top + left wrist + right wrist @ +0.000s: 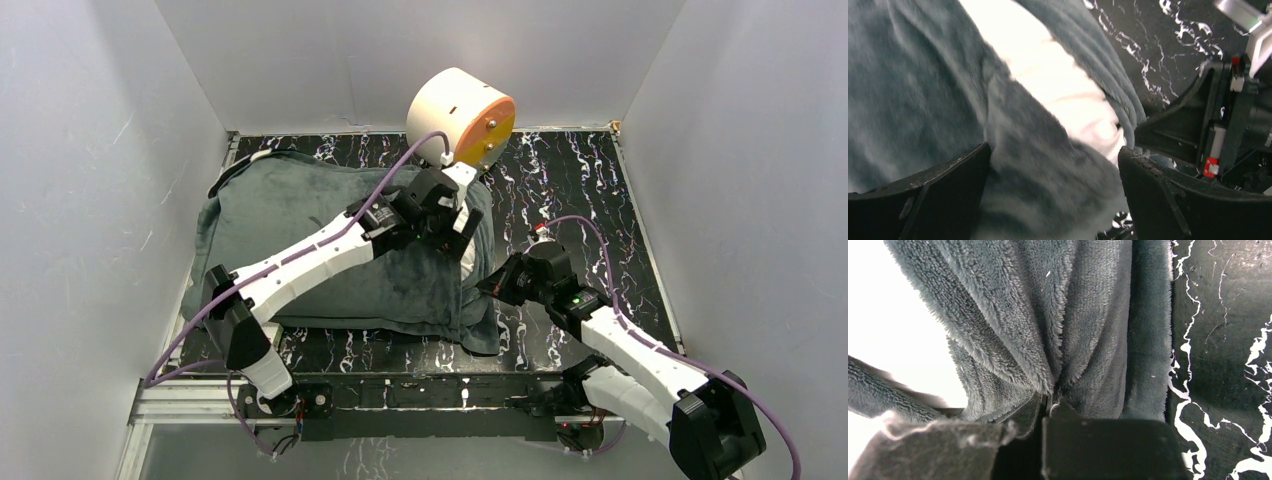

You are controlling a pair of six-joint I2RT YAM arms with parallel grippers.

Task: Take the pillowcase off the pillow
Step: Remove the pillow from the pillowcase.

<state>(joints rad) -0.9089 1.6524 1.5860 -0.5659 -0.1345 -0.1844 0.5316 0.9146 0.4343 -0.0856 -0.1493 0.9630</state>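
Pillowcase (300, 230) covered nearly all of the pillow (1058, 85), lying left of centre on the table (580, 190). I saw my left gripper (1054, 195) spread wide over it, holding nothing; the right gripper (1048, 407) pinched its right-hand hem. I judged almost all stripping remained.

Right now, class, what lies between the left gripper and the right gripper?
The open end of the pillowcase, with white pillow peeking out, between the open left gripper and the right gripper shut on it. The left wrist view shows this.
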